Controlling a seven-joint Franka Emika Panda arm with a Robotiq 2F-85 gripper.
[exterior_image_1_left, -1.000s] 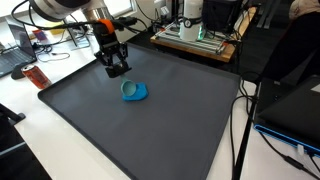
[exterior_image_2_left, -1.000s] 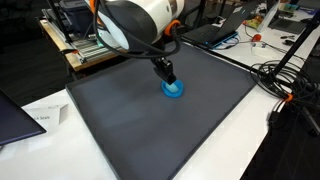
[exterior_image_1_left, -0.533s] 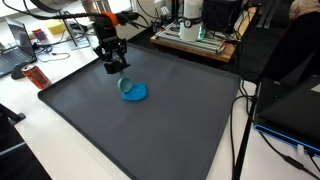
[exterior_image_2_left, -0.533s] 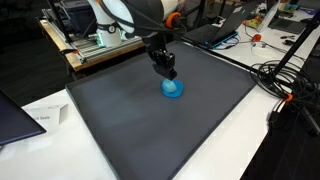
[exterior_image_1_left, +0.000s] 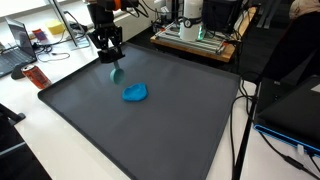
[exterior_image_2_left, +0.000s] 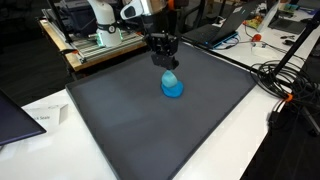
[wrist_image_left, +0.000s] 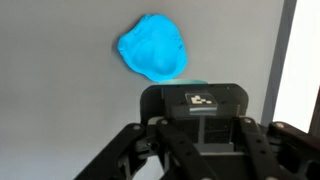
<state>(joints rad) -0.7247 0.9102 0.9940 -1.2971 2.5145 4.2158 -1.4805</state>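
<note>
tool (exterior_image_1_left: 112, 62) hangs over the far left part of a dark grey mat (exterior_image_1_left: 150, 130), fingers pointing down. jaws clenched on a small pale teal piece (exterior_image_1_left: 115, 73); the piece sticks out below the fingertips. it looks lifted off the mat, with a clear gap under it.

blue lump (exterior_image_1_left: 135, 93) lies flat on the mat, just to the right of the tool and a little nearer, not touched by the fingers. irregular outline, soft-looking; cannot tell what it is made of.

in an exterior view from the opposite side, the tool (exterior_image_2_left: 167, 63) stands directly above the lump (exterior_image_2_left: 173, 88), with the teal piece (exterior_image_2_left: 169, 74) overlapping its upper edge in the picture.

wrist view: tool housing fills the lower half and hides the fingertips. only a thin strip of the teal piece (wrist_image_left: 188, 82) shows above the housing. the lump (wrist_image_left: 152, 48) sits just beyond it on the grey mat (wrist_image_left: 60, 100).

surroundings: the mat covers most of a white counter (exterior_image_2_left: 250, 150). a metal frame machine (exterior_image_1_left: 195, 30) stands past the far edge. an orange-red can (exterior_image_1_left: 35, 75) lies off the mat to the left. cables (exterior_image_1_left: 240, 120) hang along the right edge.
</note>
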